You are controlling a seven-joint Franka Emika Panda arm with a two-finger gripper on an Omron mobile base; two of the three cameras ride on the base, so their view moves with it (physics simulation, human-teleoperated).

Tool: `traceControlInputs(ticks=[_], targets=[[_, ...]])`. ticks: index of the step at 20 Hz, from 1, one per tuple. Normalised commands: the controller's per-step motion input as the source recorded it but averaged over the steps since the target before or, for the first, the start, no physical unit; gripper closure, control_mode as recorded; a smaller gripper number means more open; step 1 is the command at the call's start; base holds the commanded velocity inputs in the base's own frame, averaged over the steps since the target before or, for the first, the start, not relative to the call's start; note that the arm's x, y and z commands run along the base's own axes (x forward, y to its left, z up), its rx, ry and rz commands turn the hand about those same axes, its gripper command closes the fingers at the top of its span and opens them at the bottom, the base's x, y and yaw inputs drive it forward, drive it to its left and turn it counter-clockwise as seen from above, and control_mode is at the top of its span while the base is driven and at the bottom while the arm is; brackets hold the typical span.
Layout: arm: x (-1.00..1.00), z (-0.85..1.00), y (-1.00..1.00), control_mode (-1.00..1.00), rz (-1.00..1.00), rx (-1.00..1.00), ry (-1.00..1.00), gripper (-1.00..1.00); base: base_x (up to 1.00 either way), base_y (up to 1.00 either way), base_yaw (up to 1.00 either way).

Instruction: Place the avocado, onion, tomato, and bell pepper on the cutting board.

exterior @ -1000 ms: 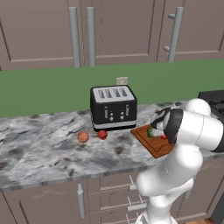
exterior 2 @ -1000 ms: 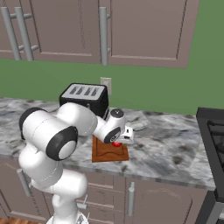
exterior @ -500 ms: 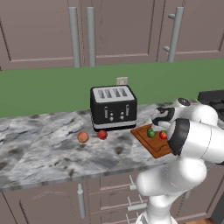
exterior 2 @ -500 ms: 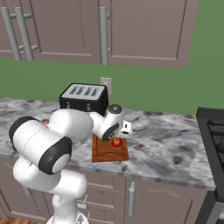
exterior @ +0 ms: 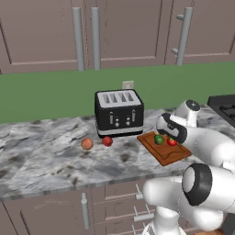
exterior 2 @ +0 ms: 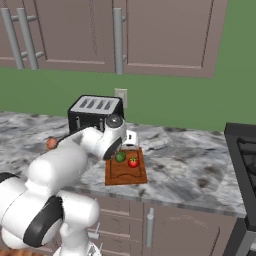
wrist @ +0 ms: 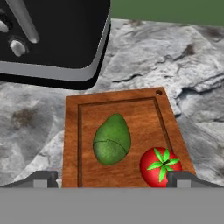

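Note:
The reddish-brown cutting board [wrist: 72, 144] lies right of the toaster, with the green avocado [wrist: 112, 139] and a red tomato [wrist: 160, 166] with a green stem resting on it. My gripper [wrist: 113, 178] hovers open just above the board's near edge and holds nothing. In the left base view the gripper [exterior: 163, 125] hangs over the board [exterior: 167, 155], avocado [exterior: 159, 139] and tomato [exterior: 172, 141]. The orange-tan onion [exterior: 87, 143] and the red bell pepper sit on the counter left of the board, in front of the toaster.
A black toaster [exterior: 119, 112] stands close behind the board's left end, against the green wall. A dark stove [exterior 2: 242, 150] borders the counter on the right. Bare marble counter [exterior: 41, 156] stretches left of the onion.
My jaws have spread wide and the hand has lifted back off the board. The red tomato now lies free beside the avocado.

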Motion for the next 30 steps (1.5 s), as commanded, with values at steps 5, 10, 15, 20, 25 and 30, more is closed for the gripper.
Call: traceControlInputs(ticks=[5,10,15,20,25,30], targets=[[-0.35,0.12,0.66,-1.00,0.04,-0.09,-0.10,-1.00,0.00,0.00,0.00],[-0.60,0.33,0.46,-1.00,0.03,0.00,-0.12,-1.00,0.00,0.00,0.00],[-0.43,0.27,0.59,-1.00,0.00,0.00,-0.01,-1.00,0.00,0.00,0.00],[-0.44,0.06,0.51,-1.00,0.02,0.00,-0.01,-1.00,0.00,0.00,0.00],[-0.27,0.01,0.61,-1.00,0.00,0.00,-0.08,-1.00,0.00,0.00,0.00],[0.16,0.03,0.61,-1.00,0.00,0.00,-0.02,-1.00,0.00,0.00,0.00]])
